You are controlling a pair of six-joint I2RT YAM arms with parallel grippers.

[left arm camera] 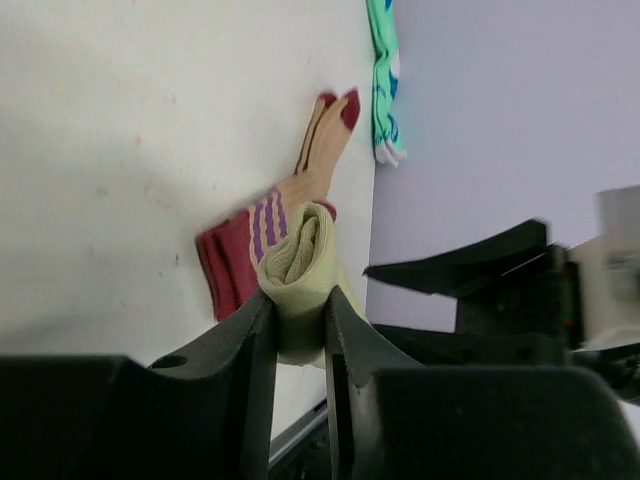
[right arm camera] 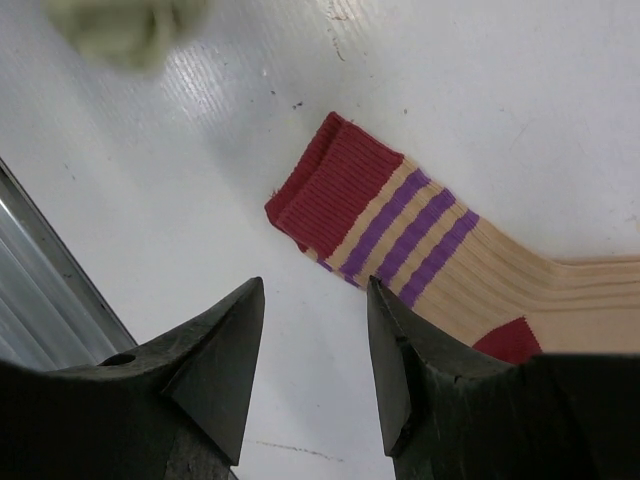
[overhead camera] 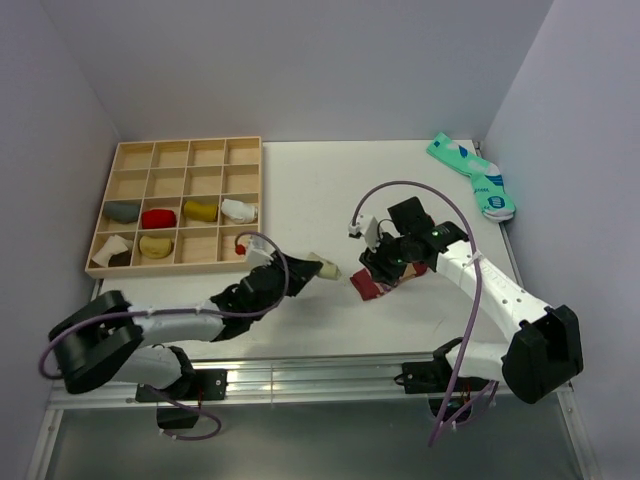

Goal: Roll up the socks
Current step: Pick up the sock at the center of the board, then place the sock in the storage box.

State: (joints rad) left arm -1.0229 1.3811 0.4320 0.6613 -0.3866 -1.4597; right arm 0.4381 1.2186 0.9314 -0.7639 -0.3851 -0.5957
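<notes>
Holds right gripper (right arm camera: 313,290), jaws apart, just above the maroon cuff of the tan sock (right arm camera: 430,240), which lies flat on the table (right arm camera: 150,180) and runs lengthwise away from it. Clamps left gripper (left arm camera: 297,300) on the rolled olive sock (left arm camera: 300,250) nearby; favours the right arm for rolling.

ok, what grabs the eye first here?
The left hand pinches a rolled olive sock near the table's centre. Beside it, the striped tan sock lies flat under the open right hand. Far left, a tray holds rolled socks.
</notes>
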